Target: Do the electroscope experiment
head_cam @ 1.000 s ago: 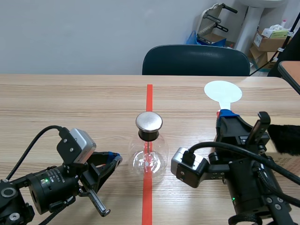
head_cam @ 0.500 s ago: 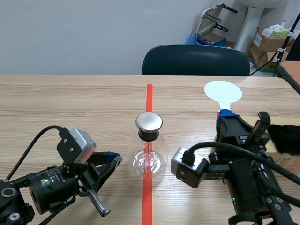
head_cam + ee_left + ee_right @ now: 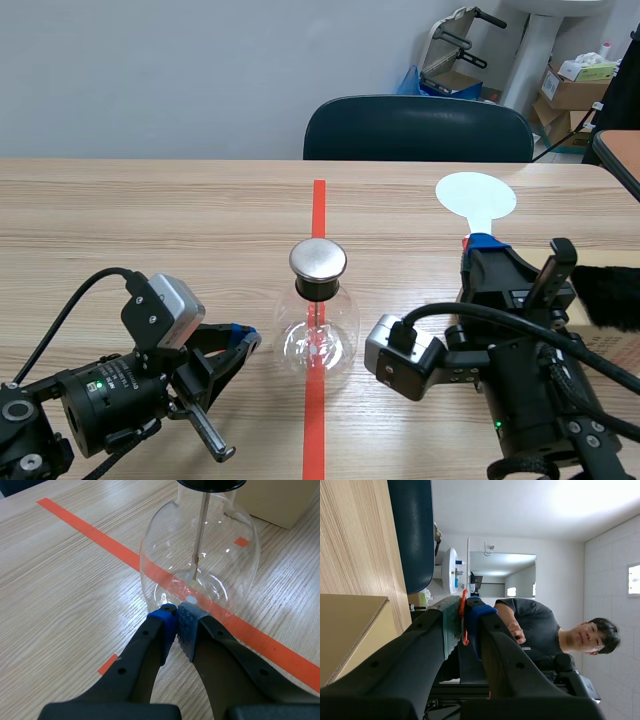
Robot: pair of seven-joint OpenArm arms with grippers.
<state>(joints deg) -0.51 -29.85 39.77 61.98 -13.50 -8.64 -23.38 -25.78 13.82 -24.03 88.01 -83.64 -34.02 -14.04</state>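
Left jaws sit low on the desk [image 3: 120, 220], just left of the flask; closed, blue pads [image 3: 186, 625] meeting tip to tip with nothing between them; tips aimed at the flask's base, just short of the glass or brushing it, can't tell which.

Electroscope flask [image 3: 317, 340] stands upright on the red tape line mid-desk, between the two arms; metal cap [image 3: 318, 259] on top; thin rod [image 3: 201, 525] hangs down inside.

Right jaws are clamped on the stem of a white paddle [image 3: 476, 195]; stem pinched between the pads; round disc sticks out past the tips, away from the robot; long axis runs from the jaws toward the far side of the desk, disc at the far end; right wrist view shows it edge-on.

Key relation: disc is right of and beyond the cap, well apart; the cap lies to the left of the disc and nearer the robot; right arm is the one placed to act, since it carries the paddle; probably needs a sweep left and back to bring disc to cap; left arm is nearer the flask body, could steady it, but is closed and empty.
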